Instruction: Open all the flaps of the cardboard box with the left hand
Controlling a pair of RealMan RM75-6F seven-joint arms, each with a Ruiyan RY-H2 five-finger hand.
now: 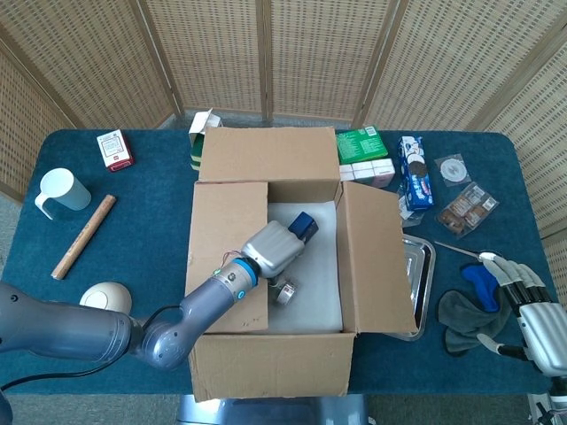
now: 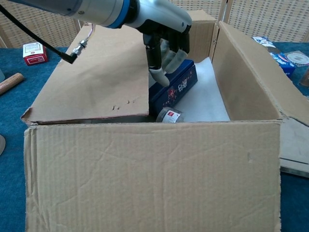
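Note:
The cardboard box (image 1: 270, 363) stands mid-table. Its back flap (image 1: 266, 152) and front flap (image 2: 154, 174) are folded outward, the right flap (image 1: 376, 257) slopes outward and down, and the left flap (image 1: 226, 257) lies folded inward over the opening. My left hand (image 1: 273, 248) is inside the box at that flap's inner edge. In the chest view the left hand (image 2: 164, 41) has its fingers (image 2: 157, 72) pointing down against the edge of the left flap (image 2: 96, 77). It holds nothing. A blue carton (image 2: 174, 87) and a small jar (image 2: 169, 115) lie inside. My right hand (image 1: 536, 323) hovers at the table's right front, fingers apart and empty.
Left of the box are a white mug (image 1: 62, 190), a wooden stick (image 1: 84, 235), a red packet (image 1: 114, 149) and a beige dome (image 1: 106, 297). To the right lie a green box (image 1: 361, 143), a cookie pack (image 1: 414, 181), a metal tray (image 1: 418, 266) and a dark cloth (image 1: 461, 314).

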